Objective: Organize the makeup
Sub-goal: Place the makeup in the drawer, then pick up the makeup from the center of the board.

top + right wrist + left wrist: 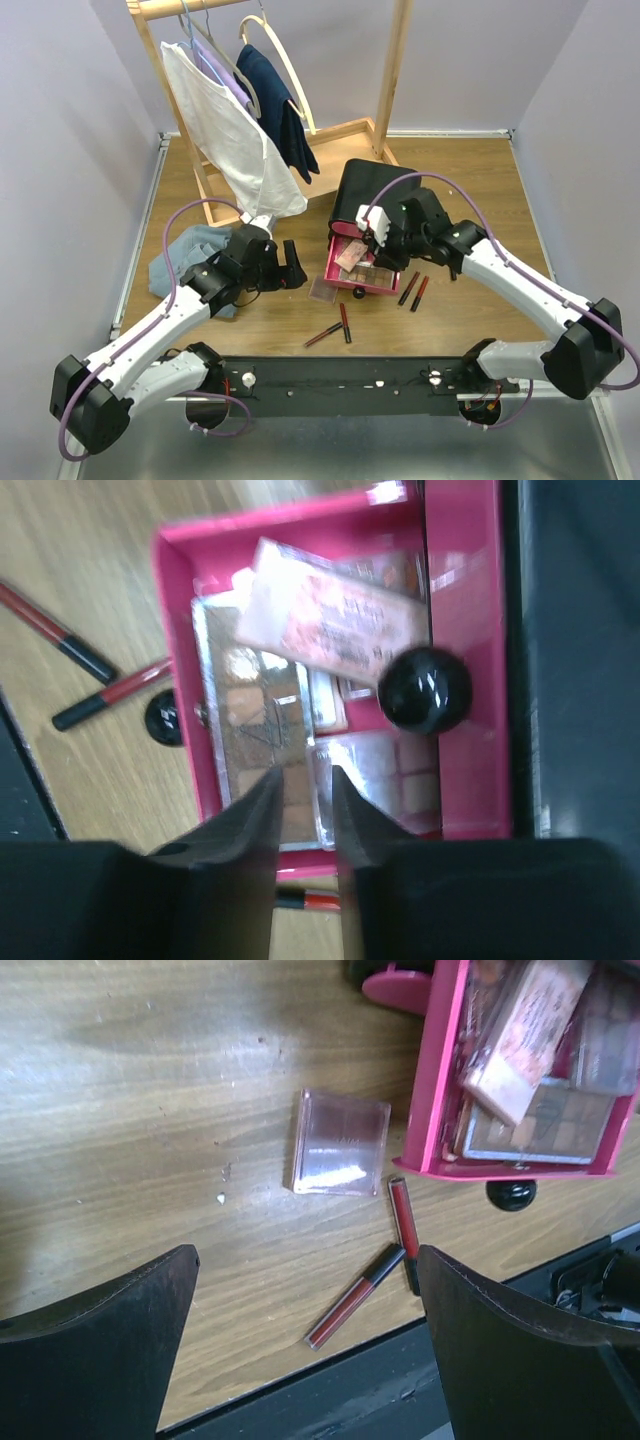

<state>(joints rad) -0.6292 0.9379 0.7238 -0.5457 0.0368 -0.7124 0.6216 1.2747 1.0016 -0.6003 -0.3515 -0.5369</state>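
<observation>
The left arm reaches low across the worktop (150,1080), left tool (305,1260) spread wide and empty above the square blush case (340,1142) and two lip tubes (355,1296), while the right arm bends inward, right tool (305,772) nearly closed over palettes (255,720) in the open pink drawer (465,630), grip indeterminate.
</observation>
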